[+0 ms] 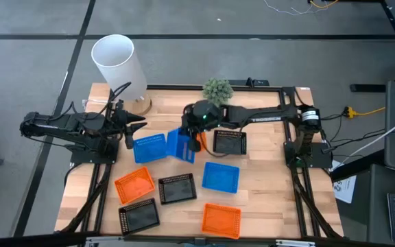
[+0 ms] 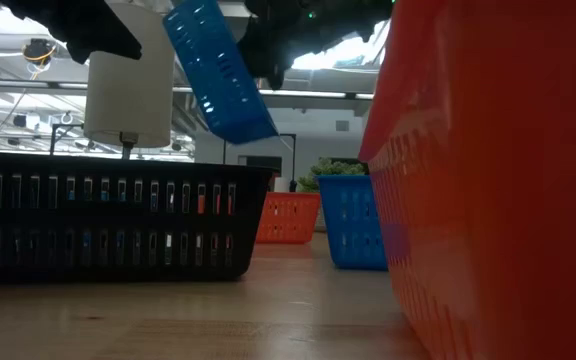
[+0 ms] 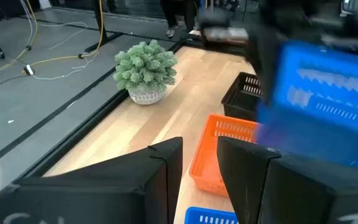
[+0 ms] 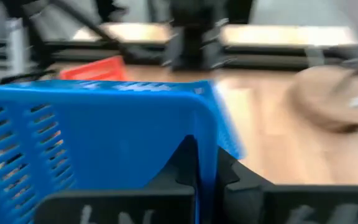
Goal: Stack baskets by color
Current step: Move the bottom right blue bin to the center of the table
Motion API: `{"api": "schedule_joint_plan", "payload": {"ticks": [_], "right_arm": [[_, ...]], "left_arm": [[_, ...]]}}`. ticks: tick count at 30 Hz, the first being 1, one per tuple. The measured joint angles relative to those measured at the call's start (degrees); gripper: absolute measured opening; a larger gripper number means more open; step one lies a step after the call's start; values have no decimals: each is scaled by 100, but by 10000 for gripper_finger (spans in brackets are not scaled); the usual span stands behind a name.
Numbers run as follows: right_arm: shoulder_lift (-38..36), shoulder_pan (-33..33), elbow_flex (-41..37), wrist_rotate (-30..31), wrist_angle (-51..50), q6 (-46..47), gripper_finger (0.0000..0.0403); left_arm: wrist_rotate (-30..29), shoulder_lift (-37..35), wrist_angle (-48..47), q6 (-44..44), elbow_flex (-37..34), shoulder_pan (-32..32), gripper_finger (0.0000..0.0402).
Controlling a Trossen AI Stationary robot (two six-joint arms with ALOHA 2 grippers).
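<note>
My right gripper (image 1: 192,136) reaches to the table's middle and is shut on a blue basket (image 1: 180,145), which hangs steeply tilted in the air (image 2: 218,70). Just left of it a second blue basket (image 1: 149,147) rests flat on the table, and a third (image 1: 221,176) lies nearer the front. Three orange baskets (image 1: 134,184) (image 1: 221,219) and three black ones (image 1: 177,189) (image 1: 139,216) (image 1: 230,142) lie singly on the table. My left gripper (image 1: 137,125) stands open at the left, above the table, with nothing between its fingers (image 3: 199,168). My right gripper pinches one wall of the blue basket (image 4: 205,134) between its two fingers, with a finger on either side of the wall. The fingers come from the table's right, slanting down. The basket hangs tilted on edge, lifted clear of the table and of the other baskets.
A tall white cylinder (image 1: 118,65) on a round wooden base stands at the far left. A small green plant (image 1: 218,89) sits at the far edge behind my right gripper. A dark frame rail (image 1: 101,192) runs along the table's sides.
</note>
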Motion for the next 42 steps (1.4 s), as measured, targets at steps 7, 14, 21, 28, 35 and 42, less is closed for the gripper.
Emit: {"api": "schedule_joint_plan", "payload": {"ticks": [7, 14, 21, 28, 35, 42], "right_arm": [[83, 608, 2, 427, 31, -309, 0], [293, 893, 9, 1473, 192, -614, 0], [553, 1204, 2, 2024, 422, -492, 0], [537, 1471, 4, 1485, 284, -12, 0], [529, 1678, 4, 1235, 156, 68, 0], [579, 1400, 9, 1594, -397, 62, 0]], "left_arm": [[1, 4, -88, -117, 0, 0, 92], [1, 4, -83, -139, 0, 0, 92], [3, 7, -81, -146, 0, 0, 92], [3, 7, -81, -145, 0, 0, 92], [5, 17, -81, -152, 0, 0, 92], [5, 17, -79, -158, 0, -2, 92]]}}
